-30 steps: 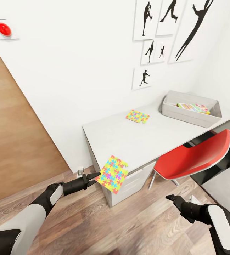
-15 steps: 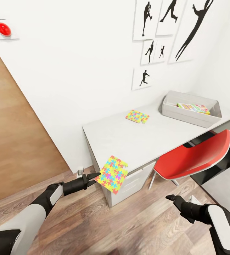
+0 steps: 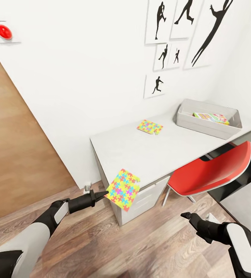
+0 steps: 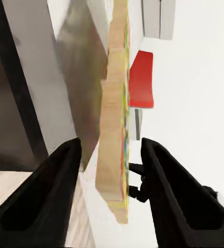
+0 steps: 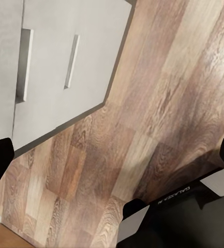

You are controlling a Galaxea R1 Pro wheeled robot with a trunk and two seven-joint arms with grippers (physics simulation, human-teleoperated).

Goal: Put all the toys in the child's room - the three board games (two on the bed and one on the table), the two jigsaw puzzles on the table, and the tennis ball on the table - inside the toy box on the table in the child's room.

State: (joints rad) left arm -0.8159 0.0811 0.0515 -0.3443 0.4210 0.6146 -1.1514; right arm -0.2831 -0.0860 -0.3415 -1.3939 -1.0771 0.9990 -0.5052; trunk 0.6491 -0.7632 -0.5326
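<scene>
Left gripper (image 3: 103, 193) pinched closed, arm extended; right gripper (image 3: 186, 215) low, fingers apart.

Only one bit of lettering shows: small white print on the black part of the robot's body (image 5: 181, 212) in the right wrist view, perhaps a maker's name, too blurred to read. The printing on the yellow-green-red flat game box (image 3: 211, 117) cannot be made out.

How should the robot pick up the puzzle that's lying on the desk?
Grip the jigsaw puzzle by an edge, probably the one nearest the desk front. It is thin and lies flat, so fingers should come in low from the robot's side and pinch its edge.
</scene>
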